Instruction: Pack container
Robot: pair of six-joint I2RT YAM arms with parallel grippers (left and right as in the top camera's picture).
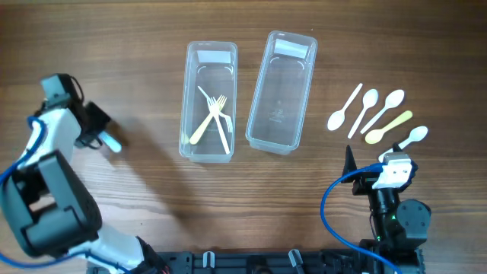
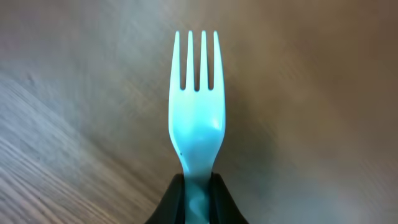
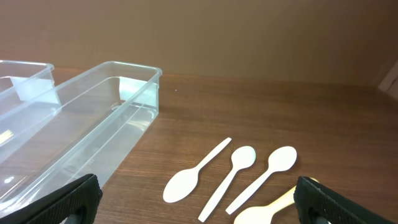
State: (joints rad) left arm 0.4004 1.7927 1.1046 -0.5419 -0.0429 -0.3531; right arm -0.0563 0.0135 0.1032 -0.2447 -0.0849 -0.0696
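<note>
Noting my left tool (image 2: 198, 190) clamped on a pale blue fork (image 2: 197, 106); my right tool (image 3: 199, 202) stands wide beside spoons (image 3: 241, 158).

From above, the table (image 1: 137, 46) is being viewed whole; spoons (image 1: 370, 97) are being shared with the low right wrist view, a fork (image 2: 196, 118) with the close left.

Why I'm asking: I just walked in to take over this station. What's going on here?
The left gripper is shut on a light blue fork, held over the left side of the table, away from the two clear containers. The left container already has a few forks in it; the right container looks empty. Five spoons lie on the table to its right. The right gripper is open, holding nothing, near the spoons.
</note>
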